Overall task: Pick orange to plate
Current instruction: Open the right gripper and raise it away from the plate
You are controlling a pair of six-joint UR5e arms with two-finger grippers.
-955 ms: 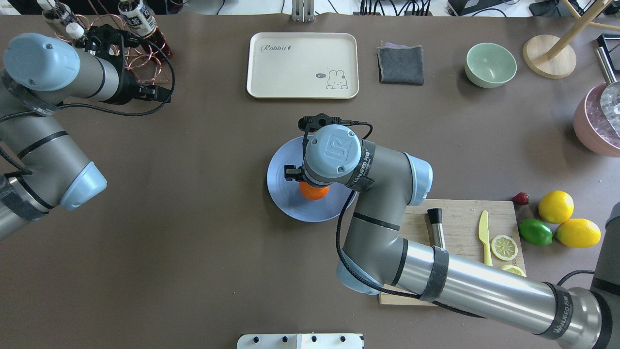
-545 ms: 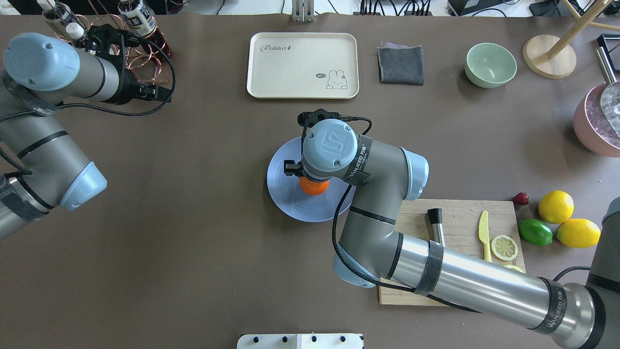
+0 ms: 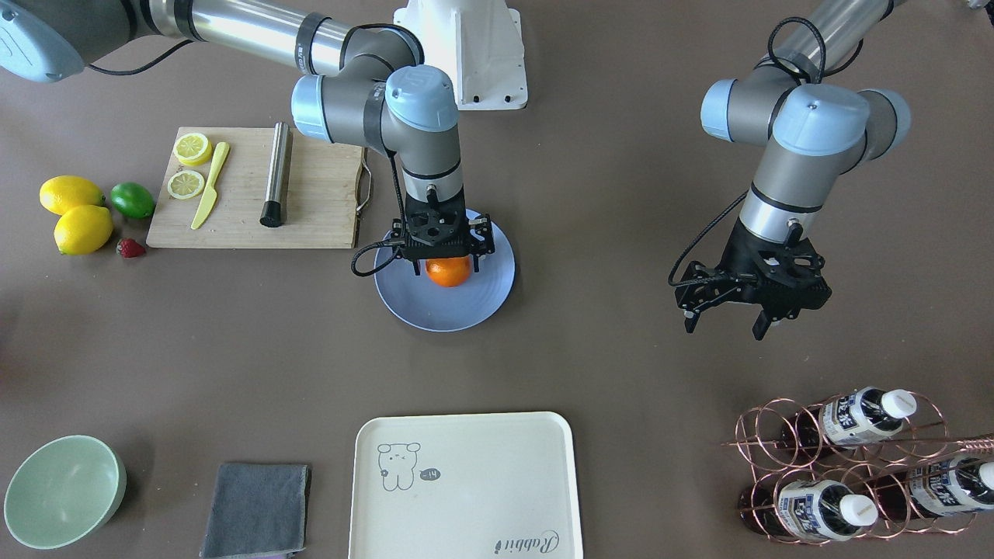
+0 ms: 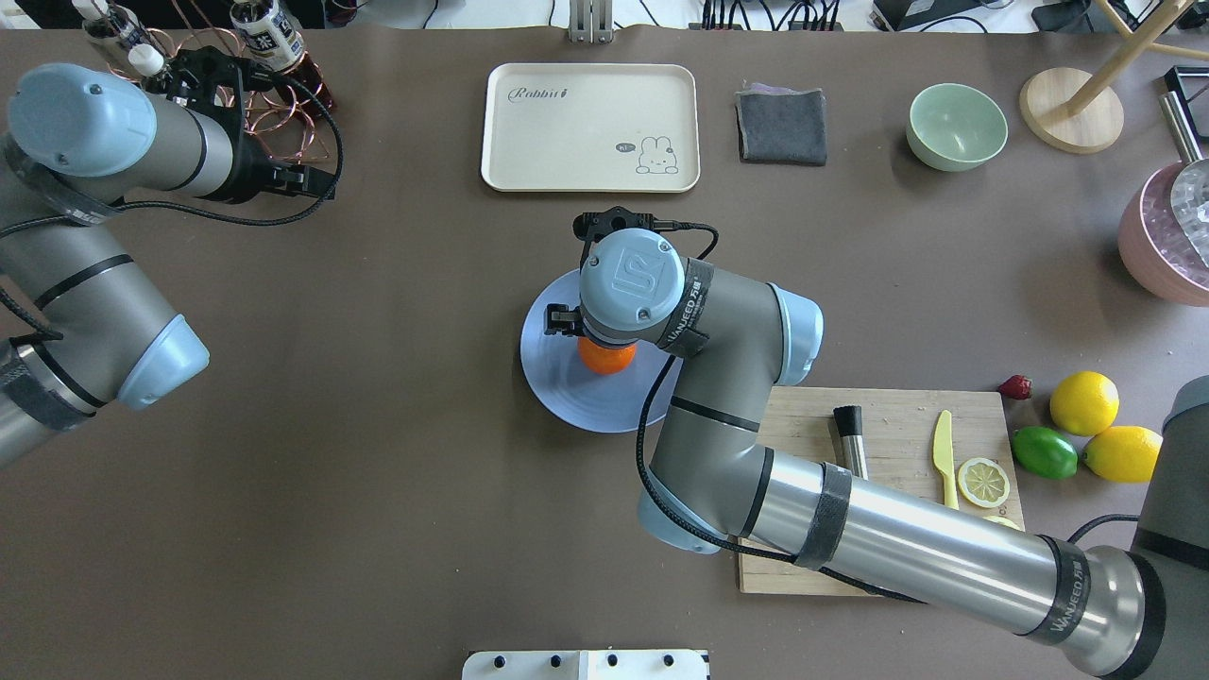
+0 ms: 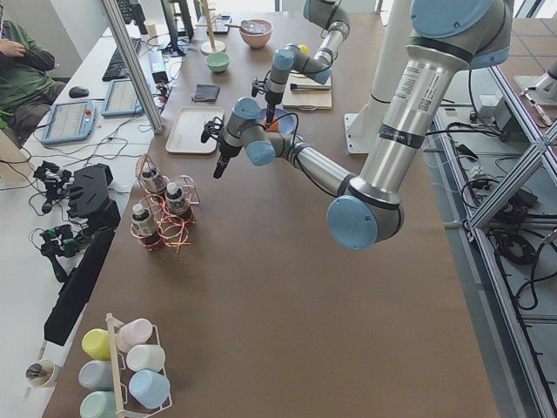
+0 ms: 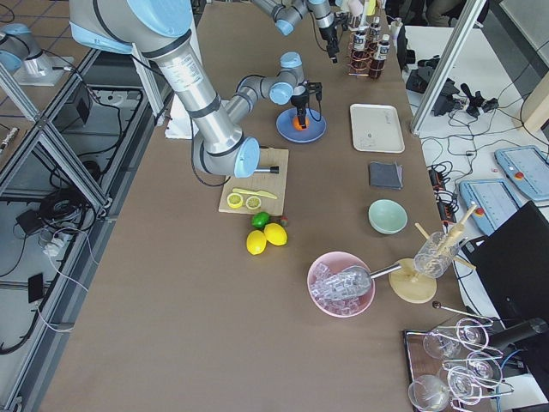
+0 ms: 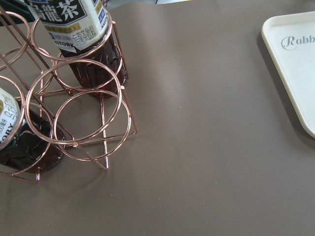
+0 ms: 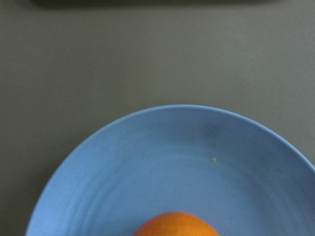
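Note:
The orange [image 3: 448, 272] is low over the middle of the periwinkle-blue plate [image 3: 466, 312], and my right gripper [image 3: 448, 262] comes straight down on it, opening around it. From above, the orange [image 4: 605, 356] peeps out from under the right wrist over the plate [image 4: 567, 401]. In the right wrist view only the top of the orange [image 8: 174, 225] shows at the bottom edge, with the plate [image 8: 147, 162] beneath it. Whether the fruit touches the plate I cannot tell. My left gripper [image 3: 722, 324] hangs open and holds nothing, far off beside the bottle rack.
A cream tray [image 4: 590, 127], grey cloth [image 4: 782, 125] and mint-green bowl [image 4: 956, 126] line the far side. A cutting board [image 4: 897, 416] with knife and lemon slices, two lemons [image 4: 1083, 402] and a lime [image 4: 1044, 451] lie on the right. A copper bottle rack [image 3: 846, 458] stands by the left arm.
The right arm has carried the orange a little further away over the plate. The left arm has stayed put.

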